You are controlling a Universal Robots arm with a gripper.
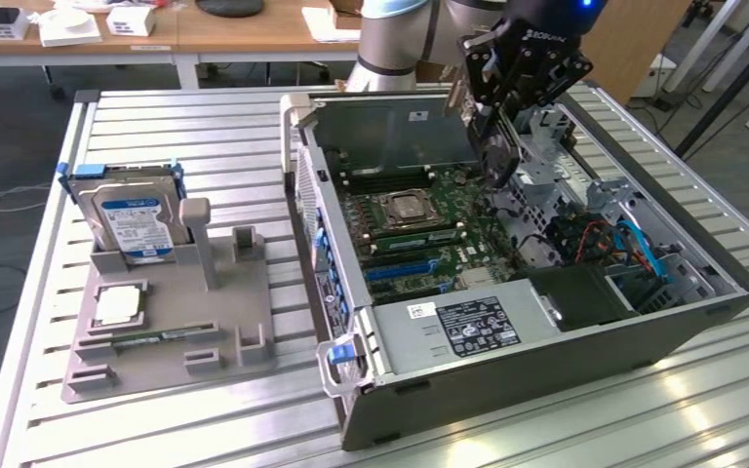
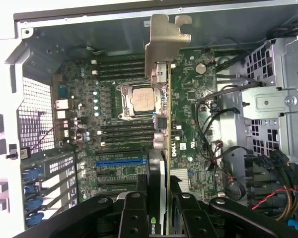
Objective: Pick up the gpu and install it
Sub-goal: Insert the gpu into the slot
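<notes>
The gpu (image 1: pixel 499 161) hangs edge-on beneath the robot arm's gripper (image 1: pixel 494 127), over the open computer case (image 1: pixel 687 312). The gripper's black fingers (image 2: pixel 134 213) are closed against the two flat faces of the card, their jaws only narrowly apart with the board pinched between them. In the wrist view the gpu (image 2: pixel 161 139) runs as a thin line away from the gripper (image 2: pixel 158 196), with its silver end bracket (image 2: pixel 165 44) at the far end. A green logo shows on its black face, close to the fingers.

Under the card lies the green motherboard (image 1: pixel 440 214). Its processor socket (image 2: pixel 139 99) sits just beside the line of the card, between banks of memory slots. A blue expansion slot (image 2: pixel 119 162) lies nearer the gripper on the same side. The card's lower edge is clear of the board.

A grey power supply (image 1: pixel 472 327) fills the case's near corner in the exterior view. A metal drive cage (image 2: pixel 268 99) and loose cables (image 1: pixel 622 249) sit on the exterior view's right.

Well apart, on the exterior view's left of the ribbed metal surface (image 1: pixel 153 429), stands a grey parts holder (image 1: pixel 238 302). It carries an upright hard drive (image 1: pixel 134 219), a processor chip (image 1: pixel 117 305) and a narrow memory stick (image 1: pixel 153 338).
</notes>
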